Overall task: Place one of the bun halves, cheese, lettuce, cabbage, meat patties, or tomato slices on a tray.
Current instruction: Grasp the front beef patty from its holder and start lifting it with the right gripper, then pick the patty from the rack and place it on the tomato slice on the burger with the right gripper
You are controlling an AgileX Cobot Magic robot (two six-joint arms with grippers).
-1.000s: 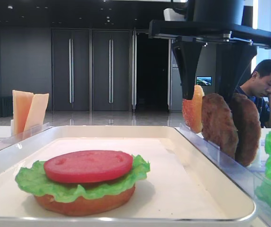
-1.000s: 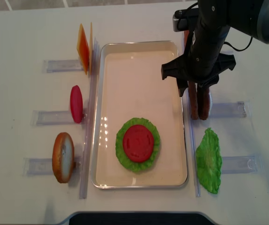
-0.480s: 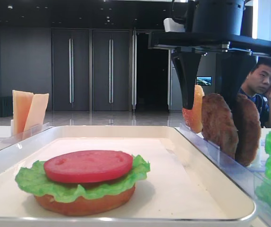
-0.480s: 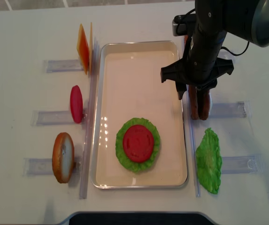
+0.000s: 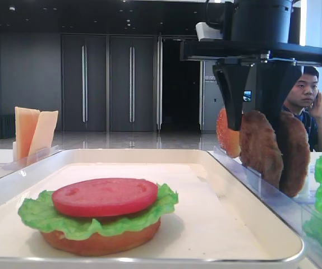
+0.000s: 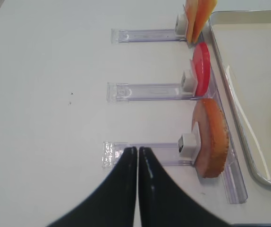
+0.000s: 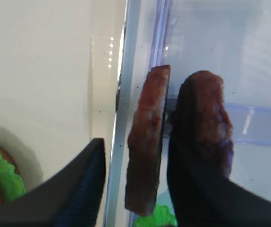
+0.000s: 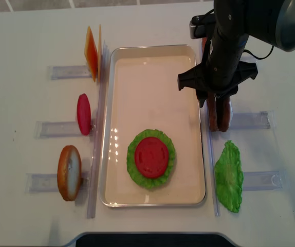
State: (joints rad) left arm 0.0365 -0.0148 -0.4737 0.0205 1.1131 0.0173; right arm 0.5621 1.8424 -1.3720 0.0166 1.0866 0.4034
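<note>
We can read no brand, label or writing on anything here. Our right tool (image 8: pixel 213 98) hangs above the two meat patties (image 8: pixel 217 114), which stand on edge side by side in a clear holder (image 8: pixel 250 121) on the worktop (image 8: pixel 24 31), just right of the tray (image 8: pixel 152 56). In the wrist view its jaws are parted and straddle the patty nearer the tray (image 7: pixel 146 142): one finger (image 7: pixel 86 184) sits on the tray side, apart from it, and the other reaches between the two patties. We cannot tell whether that inner finger touches the patty. On the tray lies a bun half (image 5: pixel 99 240) topped with lettuce (image 5: pixel 37 216) and a tomato slice (image 5: pixel 105 196). Our left tool (image 6: pixel 138 158) is closed, empty, over the worktop beside a standing bun half (image 6: pixel 213 137)
</note>
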